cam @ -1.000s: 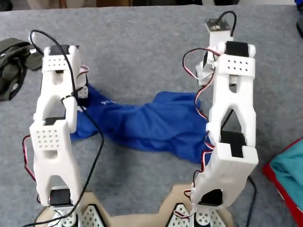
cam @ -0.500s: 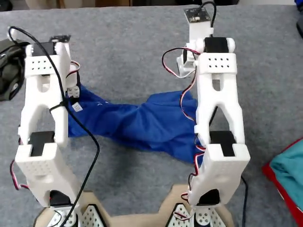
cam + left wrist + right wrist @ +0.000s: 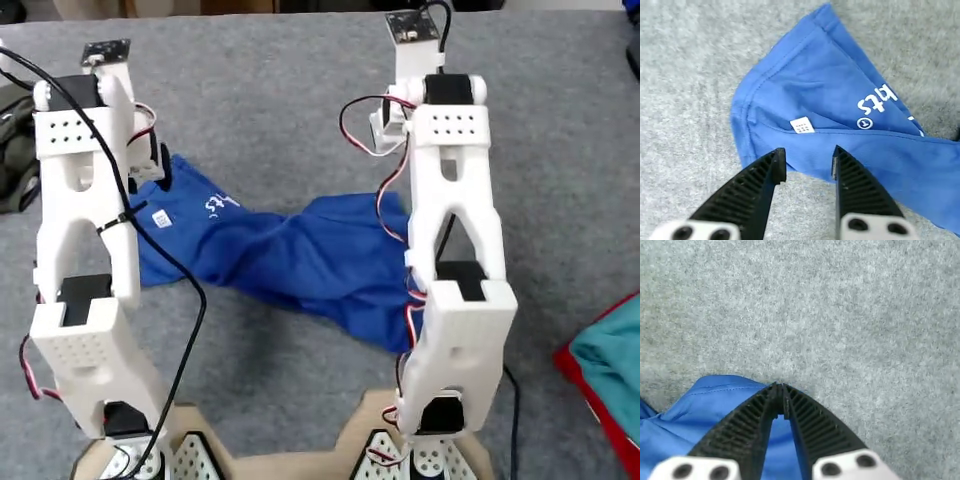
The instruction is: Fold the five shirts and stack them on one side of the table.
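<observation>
Flanking shirt (image 3: pixel 300 255): olive garment (image 3: pixel 10 165), teal cloth (image 3: pixel 610 355)

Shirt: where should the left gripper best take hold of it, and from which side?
Take the shirt at its hemmed edge beside the white label, coming from above. The open left gripper hovers over that edge, which lies flat on the table.

I see a royal-blue shirt (image 3: pixel 300 260) with white lettering (image 3: pixel 877 102) and a small white label (image 3: pixel 802 126), on a mottled grey tabletop (image 3: pixel 260 90). My left claw (image 3: pixel 808 162) and right claw (image 3: pixel 779 390) are ribbed black. At the tabletop's edge, a teal cloth (image 3: pixel 610 355) sits over a red cloth (image 3: pixel 590 390).
</observation>
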`<control>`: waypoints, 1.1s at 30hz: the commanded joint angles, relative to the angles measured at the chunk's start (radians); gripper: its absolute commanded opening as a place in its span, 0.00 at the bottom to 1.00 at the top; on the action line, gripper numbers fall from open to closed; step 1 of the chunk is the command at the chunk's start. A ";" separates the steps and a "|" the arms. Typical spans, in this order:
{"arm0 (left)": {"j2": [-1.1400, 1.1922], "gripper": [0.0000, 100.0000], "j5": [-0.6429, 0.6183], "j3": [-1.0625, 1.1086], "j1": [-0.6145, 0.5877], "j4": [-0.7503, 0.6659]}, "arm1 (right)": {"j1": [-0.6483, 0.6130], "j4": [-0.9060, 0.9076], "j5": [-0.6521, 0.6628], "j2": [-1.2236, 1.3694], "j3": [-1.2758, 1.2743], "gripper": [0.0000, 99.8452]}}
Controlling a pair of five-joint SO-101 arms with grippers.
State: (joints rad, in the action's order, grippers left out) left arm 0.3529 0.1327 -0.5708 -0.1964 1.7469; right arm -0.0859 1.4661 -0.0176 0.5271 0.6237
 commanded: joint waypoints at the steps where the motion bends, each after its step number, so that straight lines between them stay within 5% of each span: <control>1: -0.018 0.15 0.000 -0.058 -0.040 0.011 | -0.015 0.029 -0.009 0.038 0.107 0.01; 11: 0.056 0.15 0.000 -0.288 -0.029 0.002 | -0.013 0.189 -0.071 0.193 0.377 0.01; 33: 0.742 0.14 -0.002 -0.747 0.068 -0.221 | -0.016 0.252 -0.066 0.334 0.549 0.01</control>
State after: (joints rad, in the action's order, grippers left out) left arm 1.0879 0.1343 -1.2566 -0.1550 1.5336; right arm -0.0859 1.7192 -0.0790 0.8646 1.1178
